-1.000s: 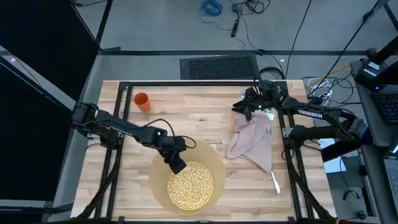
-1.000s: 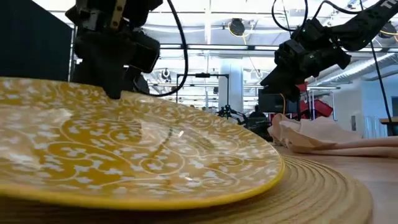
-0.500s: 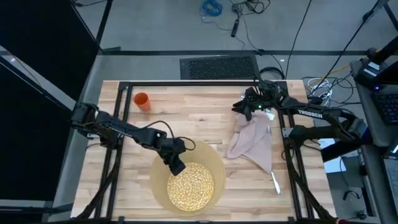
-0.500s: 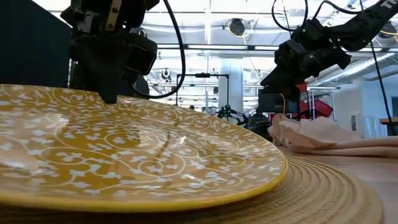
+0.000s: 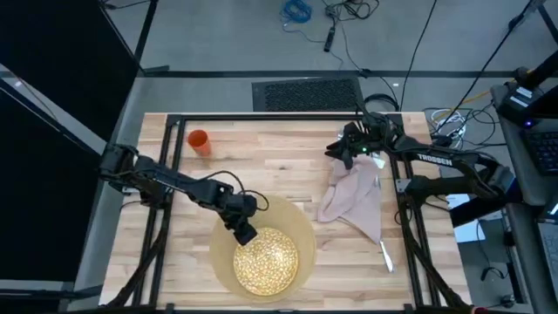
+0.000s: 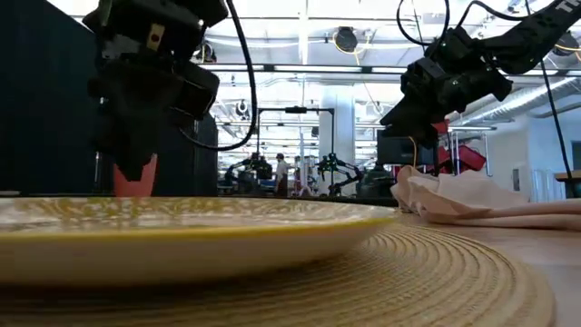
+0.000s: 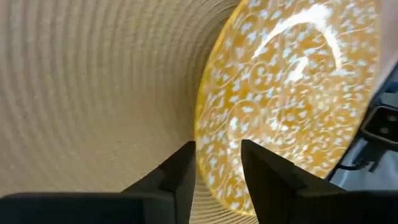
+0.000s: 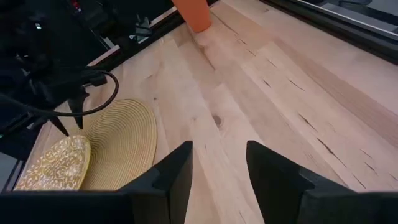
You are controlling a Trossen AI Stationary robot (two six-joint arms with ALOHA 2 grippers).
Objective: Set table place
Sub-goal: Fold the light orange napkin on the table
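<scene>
where the plate (image 6: 182, 238) sat tilted a moment ago, it now lies flat on the mat (image 5: 301, 228), low centre of the high view. the left gripper (image 5: 245, 232), spread, hangs just above its rim: plate placed, napkin (image 5: 353, 196) next.

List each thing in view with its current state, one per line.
Plate: lying flat on the mat.
Mat: flat on the table, under the plate.
Napkin: crumpled, unfolded.
Cup: upright, far corner.
Knife: lying beside the napkin.
Left pincer: open, at the plate's rim.
Right pincer: open, empty, above the napkin.
</scene>
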